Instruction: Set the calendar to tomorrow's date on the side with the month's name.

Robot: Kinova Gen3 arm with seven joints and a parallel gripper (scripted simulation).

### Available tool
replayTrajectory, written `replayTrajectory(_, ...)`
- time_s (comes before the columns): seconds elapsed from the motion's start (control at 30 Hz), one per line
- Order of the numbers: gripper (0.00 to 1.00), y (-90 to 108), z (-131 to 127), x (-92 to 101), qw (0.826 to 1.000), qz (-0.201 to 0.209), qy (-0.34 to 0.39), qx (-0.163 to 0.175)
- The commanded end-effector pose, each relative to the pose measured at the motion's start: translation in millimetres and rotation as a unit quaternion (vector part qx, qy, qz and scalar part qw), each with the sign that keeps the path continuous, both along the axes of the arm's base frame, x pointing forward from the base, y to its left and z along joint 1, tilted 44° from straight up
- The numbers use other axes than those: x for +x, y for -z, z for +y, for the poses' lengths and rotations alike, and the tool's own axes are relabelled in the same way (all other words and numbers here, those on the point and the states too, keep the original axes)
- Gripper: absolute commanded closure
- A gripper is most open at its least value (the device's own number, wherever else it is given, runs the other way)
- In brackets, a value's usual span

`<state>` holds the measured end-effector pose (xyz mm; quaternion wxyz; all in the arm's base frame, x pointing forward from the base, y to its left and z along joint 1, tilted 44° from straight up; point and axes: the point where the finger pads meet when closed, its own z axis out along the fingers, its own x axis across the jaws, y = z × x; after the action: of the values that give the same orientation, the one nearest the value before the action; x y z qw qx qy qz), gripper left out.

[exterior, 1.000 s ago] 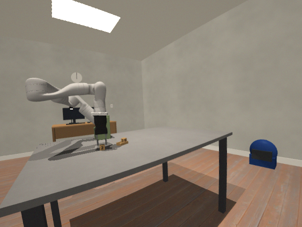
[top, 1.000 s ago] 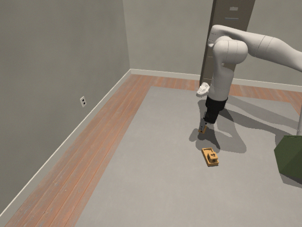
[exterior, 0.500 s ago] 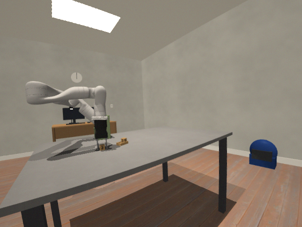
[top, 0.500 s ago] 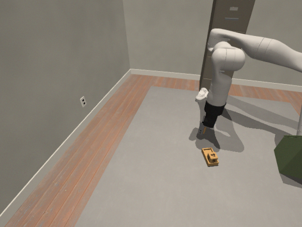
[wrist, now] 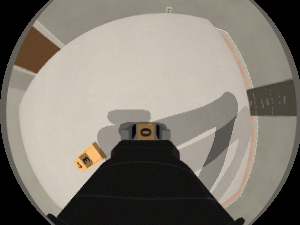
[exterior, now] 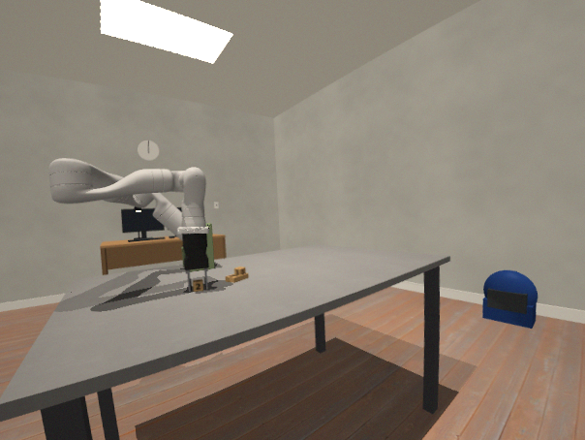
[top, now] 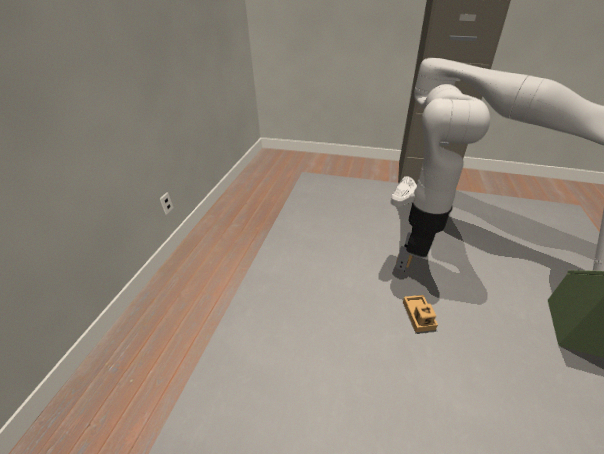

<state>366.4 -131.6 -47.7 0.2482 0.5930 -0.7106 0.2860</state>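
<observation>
Grey tabletop [top: 310, 380] [exterior: 310, 291] [wrist: 115, 64], lower centre in the exterior view: I had the gripper [top: 406, 265] [exterior: 198, 285] [wrist: 146, 129] spread around the loose cube [exterior: 198, 285] [wrist: 146, 132]; probably light, rigid, best pinched mid-height on opposite faces.

- We see the white, rounded robot arm [top: 442, 175] [exterior: 195, 199] lower than a second ago, most of that drop coming in the first half-second.
- Its black two-finger pincer [top: 405, 265] [exterior: 198, 288] [wrist: 146, 129] has come down with it, and the fingers now reach lower, one on each side of the loose wooden-coloured cube [top: 410, 261] [exterior: 198, 285] [wrist: 145, 131].
- From the top view, we now see less of that cube past the near finger.
- The arm's shadow [top: 472, 292] has shifted slightly on the grey bench [top: 300, 375] [exterior: 271, 291] [wrist: 135, 64].
</observation>
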Motion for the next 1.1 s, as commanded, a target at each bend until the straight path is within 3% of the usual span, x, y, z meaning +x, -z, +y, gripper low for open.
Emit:
replayTrajectory(0.0, 0.13, -0.4, 0.6, 0.5, 1.0, -0.001, -0.001, 0.0)
replayTrajectory(0.8, 0.13, -0.4, 0.6, 0.5, 1.0, -0.001, -0.001, 0.0)
replayTrajectory(0.83, 0.43, -0.4, 0.6, 0.5, 1.0, -0.001, -0.001, 0.0)
replayTrajectory(1.07, 0.43, -0.4, 0.6, 0.5, 1.0, -0.001, -0.001, 0.0)
